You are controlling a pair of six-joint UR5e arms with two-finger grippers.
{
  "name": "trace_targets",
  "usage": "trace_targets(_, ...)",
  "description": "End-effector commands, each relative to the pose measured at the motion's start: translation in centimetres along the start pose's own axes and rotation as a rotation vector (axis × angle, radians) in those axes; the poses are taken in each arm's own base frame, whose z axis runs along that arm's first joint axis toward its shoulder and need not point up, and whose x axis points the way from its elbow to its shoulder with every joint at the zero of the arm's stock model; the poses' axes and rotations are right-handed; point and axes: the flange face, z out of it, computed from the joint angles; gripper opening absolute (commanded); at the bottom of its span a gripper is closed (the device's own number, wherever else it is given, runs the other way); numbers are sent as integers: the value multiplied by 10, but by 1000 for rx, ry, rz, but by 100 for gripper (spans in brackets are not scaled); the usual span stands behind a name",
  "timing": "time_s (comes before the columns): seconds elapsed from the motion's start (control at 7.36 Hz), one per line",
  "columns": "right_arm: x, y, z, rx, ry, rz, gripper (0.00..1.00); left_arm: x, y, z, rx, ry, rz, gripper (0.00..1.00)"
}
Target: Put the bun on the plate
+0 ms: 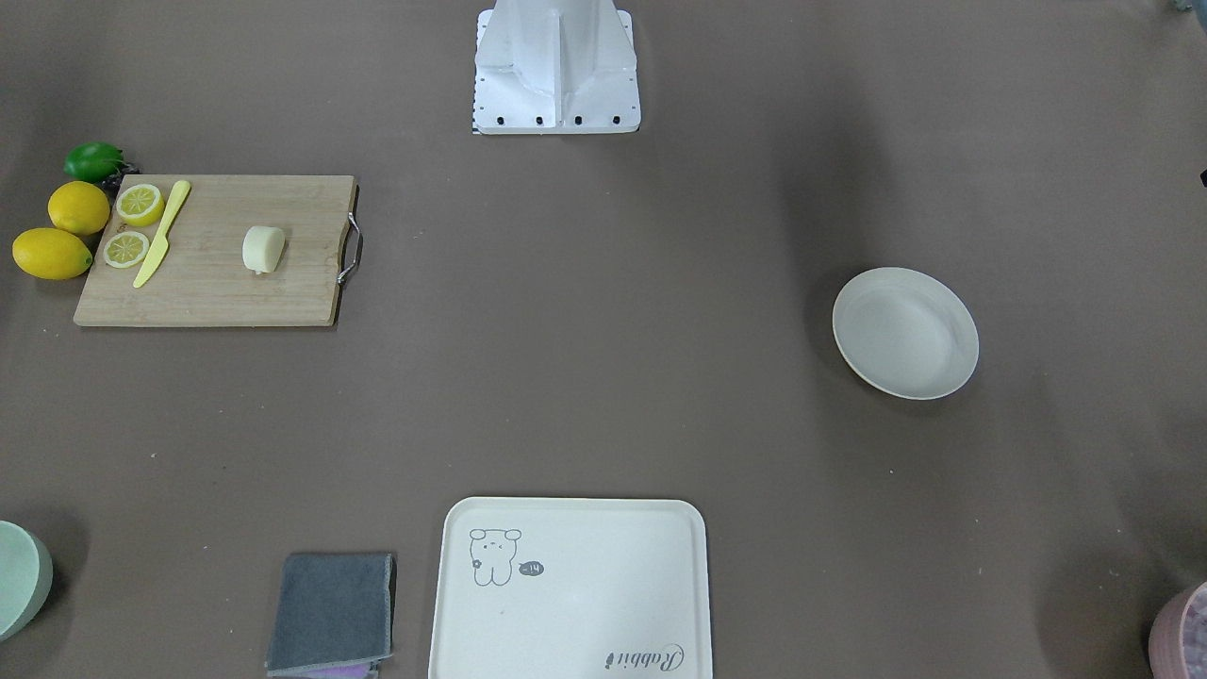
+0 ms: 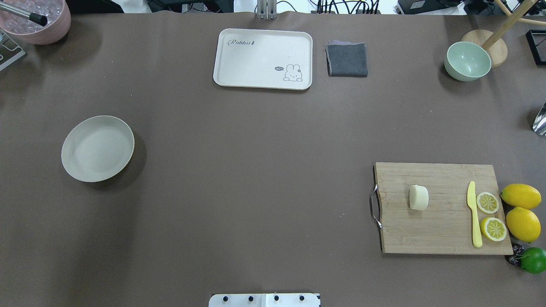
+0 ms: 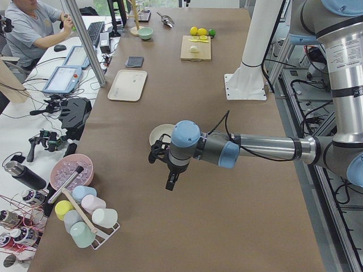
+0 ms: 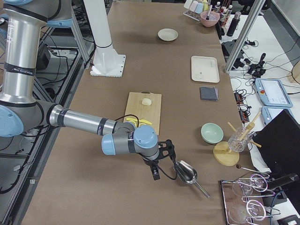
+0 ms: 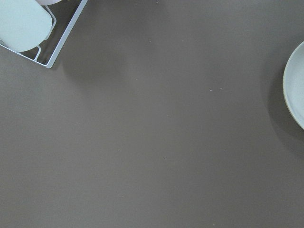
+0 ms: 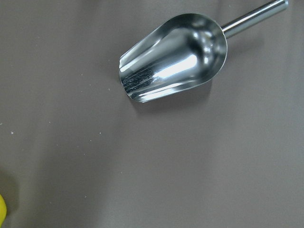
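The bun is a small cream block lying on a wooden cutting board at the right of the overhead view; it also shows as the bun in the front view. The off-white round plate sits empty far to the left, also seen as the plate. My left gripper hangs above the table just short of the plate. My right gripper hovers past the board, beside a metal scoop. Only the side views show either gripper, so I cannot tell whether they are open or shut.
On the board lie a yellow knife and two lemon halves; whole lemons and a lime sit beside it. A cream tray, grey cloth and green bowl line the far edge. A person sits at a side desk.
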Motion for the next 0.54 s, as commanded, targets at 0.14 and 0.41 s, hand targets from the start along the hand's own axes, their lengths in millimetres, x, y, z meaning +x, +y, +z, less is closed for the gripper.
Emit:
trace_targets(0.14,-3,-3,-3,6,1,-9,100,-4,12,6,5,-3,16,98)
trace_targets(0.41,-4,-2,-1,2,-4,-12,100,-7,17,10,-8,0,7,98)
